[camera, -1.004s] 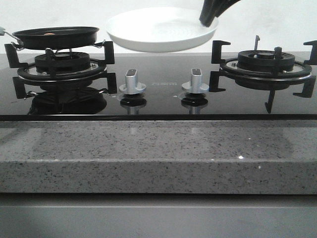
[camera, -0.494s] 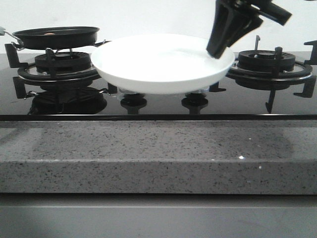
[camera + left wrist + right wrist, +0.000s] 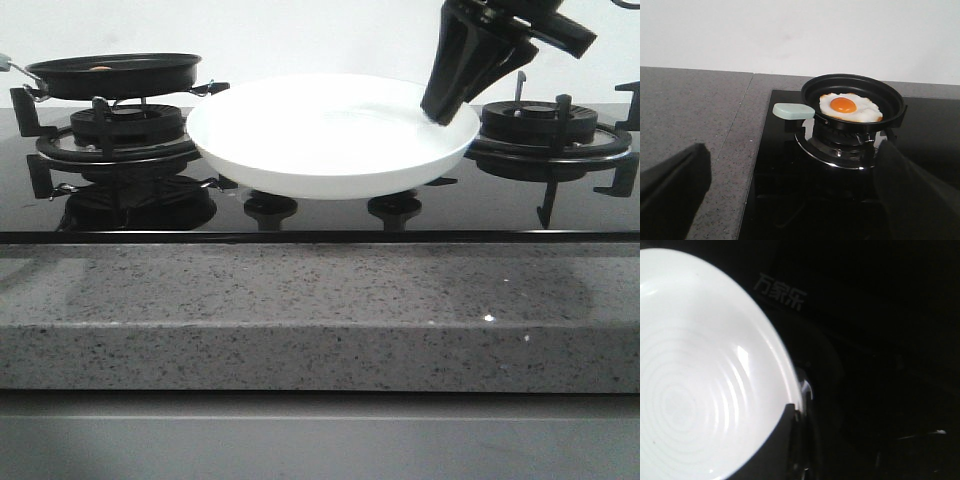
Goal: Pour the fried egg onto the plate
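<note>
Plate: held above the hob knobs, right gripper clenched on its rim.
Fried egg: in the black pan on the left burner.
Left gripper: fingers spread wide, empty.
Handling: egg floppy, probably slides out; take pan by pale handle.

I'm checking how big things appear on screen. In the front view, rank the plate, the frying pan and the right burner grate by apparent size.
1. plate, clearly largest, though nearer the camera.
2. right burner grate and frying pan look similar in width; I won't rank them.
</note>
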Available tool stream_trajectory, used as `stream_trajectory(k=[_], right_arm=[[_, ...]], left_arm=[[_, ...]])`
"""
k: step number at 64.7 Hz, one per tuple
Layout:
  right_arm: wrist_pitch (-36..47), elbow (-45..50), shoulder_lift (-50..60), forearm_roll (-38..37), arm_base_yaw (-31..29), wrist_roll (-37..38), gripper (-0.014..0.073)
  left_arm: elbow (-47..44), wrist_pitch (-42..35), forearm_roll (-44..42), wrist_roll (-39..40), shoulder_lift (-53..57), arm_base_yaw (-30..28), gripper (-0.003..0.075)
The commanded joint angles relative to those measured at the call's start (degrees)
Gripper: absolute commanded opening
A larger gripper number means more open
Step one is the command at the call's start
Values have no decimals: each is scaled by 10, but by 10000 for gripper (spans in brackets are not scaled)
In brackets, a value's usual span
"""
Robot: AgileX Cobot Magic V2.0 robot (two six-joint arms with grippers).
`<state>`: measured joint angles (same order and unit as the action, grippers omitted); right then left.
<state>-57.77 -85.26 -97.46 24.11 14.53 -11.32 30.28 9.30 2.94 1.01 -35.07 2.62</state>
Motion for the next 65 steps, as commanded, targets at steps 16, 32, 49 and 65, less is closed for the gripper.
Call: stream_trajectory(k=[16,32,49,65], right_arm=[[13,-12,32,23,0,-7,-61],[13,-12,32,23,0,-7,-61],[13,-12,32,23,0,-7,-61],[13,-12,32,23,0,-7,-61]], left_arm=[[39,-10,134,5,-23,5,648],[107,25,285,5,-123,-9,648],[217,117,379,1,-274,-93,647],[313,239,556,-156,-409,-160,639]])
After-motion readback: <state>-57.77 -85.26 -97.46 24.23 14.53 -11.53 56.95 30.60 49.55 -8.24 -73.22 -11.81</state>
